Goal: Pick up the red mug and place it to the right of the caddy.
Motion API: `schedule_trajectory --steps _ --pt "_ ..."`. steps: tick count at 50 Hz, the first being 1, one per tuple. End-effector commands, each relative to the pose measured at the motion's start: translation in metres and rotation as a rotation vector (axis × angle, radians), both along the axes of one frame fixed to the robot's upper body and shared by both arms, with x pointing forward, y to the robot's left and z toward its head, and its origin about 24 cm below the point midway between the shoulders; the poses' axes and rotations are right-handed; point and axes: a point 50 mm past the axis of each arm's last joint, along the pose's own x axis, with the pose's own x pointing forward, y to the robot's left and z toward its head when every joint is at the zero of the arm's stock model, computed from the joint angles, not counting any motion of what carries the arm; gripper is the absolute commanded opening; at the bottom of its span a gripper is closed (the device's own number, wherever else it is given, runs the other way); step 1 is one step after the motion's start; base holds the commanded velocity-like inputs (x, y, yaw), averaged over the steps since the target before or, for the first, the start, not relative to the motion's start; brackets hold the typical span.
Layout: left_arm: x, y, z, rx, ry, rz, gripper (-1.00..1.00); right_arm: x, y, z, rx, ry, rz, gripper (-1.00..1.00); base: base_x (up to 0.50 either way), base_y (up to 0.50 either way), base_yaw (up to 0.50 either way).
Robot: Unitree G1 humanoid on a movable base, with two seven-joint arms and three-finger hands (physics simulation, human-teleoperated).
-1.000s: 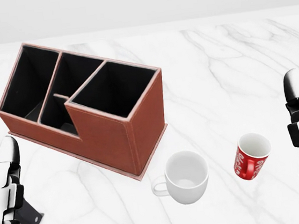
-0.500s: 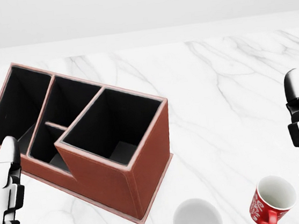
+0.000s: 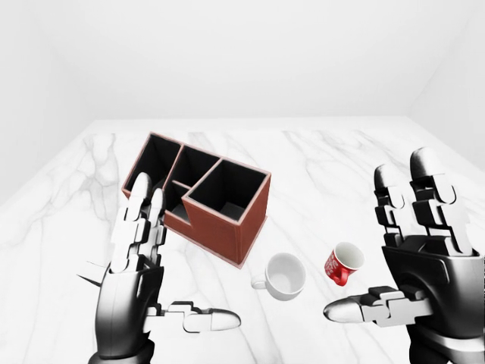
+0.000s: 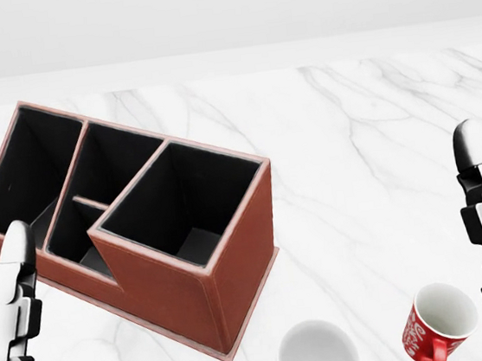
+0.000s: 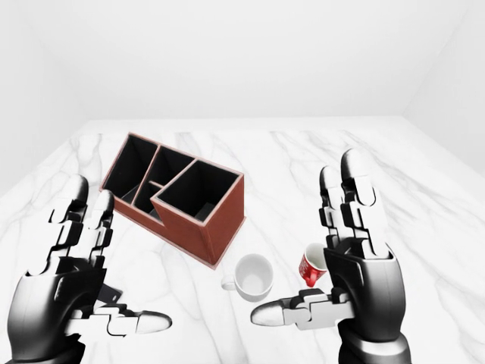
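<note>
Spreading wide, left hand (image 3: 136, 284): its two upper fingers (image 3: 140, 216) stand straight up and the thumb juts sideways toward the view's middle; nothing lies between them and they touch nothing.
Right hand (image 3: 424, 265): likewise fully splayed, fingers upright, thumb (image 3: 364, 307) stretched toward the left of the left-eye view; it holds nothing and hangs above the tabletop, near the mug but not on it.
Hand build: glossy black and white segmented shells, rounded at the tips, with dark blocky knuckle joints.
Red mug (image 3: 342, 263): stands on the table, tilted in the left-eye view, its white inside showing; white lettering wraps its red wall, and in the head view a red handle sits at its lower edge. It lies toward the bottom right, right of the white mug and below-right of the caddy, apart from both.
White mug (image 3: 285, 275): smooth, round and bowl-like, with a small loop handle pointing left; it sits just below the caddy's near corner without touching it.
Caddy (image 4: 192, 286): rectangular box with reddish-brown, finely grained, leather-like walls and pale stitched edging, a black lining, and several open compartments, set on a thin base.
Table (image 4: 367, 140): polished white marble with grey veins.
</note>
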Motion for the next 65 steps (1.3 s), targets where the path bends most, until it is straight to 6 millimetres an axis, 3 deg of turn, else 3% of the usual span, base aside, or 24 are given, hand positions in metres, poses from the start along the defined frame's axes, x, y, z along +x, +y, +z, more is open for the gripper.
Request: schedule_trajectory --steps 1,19,32,56,65 --pt "0.000 -0.001 0.000 0.001 0.003 -0.003 1.00 -0.002 0.001 -0.002 -0.005 0.016 0.018 1.00 0.50 -0.16 0.00" --pt "-0.001 0.000 -0.002 0.000 0.013 0.000 1.00 -0.001 -0.003 0.001 0.074 -0.005 0.022 1.00 0.03 -0.23 0.00" --pt "-0.001 0.000 -0.001 0.000 0.009 0.000 1.00 0.002 0.001 0.001 0.032 -0.004 -0.006 1.00 0.00 0.00 0.00" --pt "0.000 0.002 0.001 -0.002 -0.004 0.003 1.00 -0.001 -0.013 0.006 0.069 -0.025 -0.008 1.00 0.19 0.00 0.00" --pt "0.001 0.002 0.002 -0.002 -0.013 0.003 1.00 0.002 -0.037 0.040 -0.028 -0.105 -0.026 1.00 0.00 0.00 0.00"
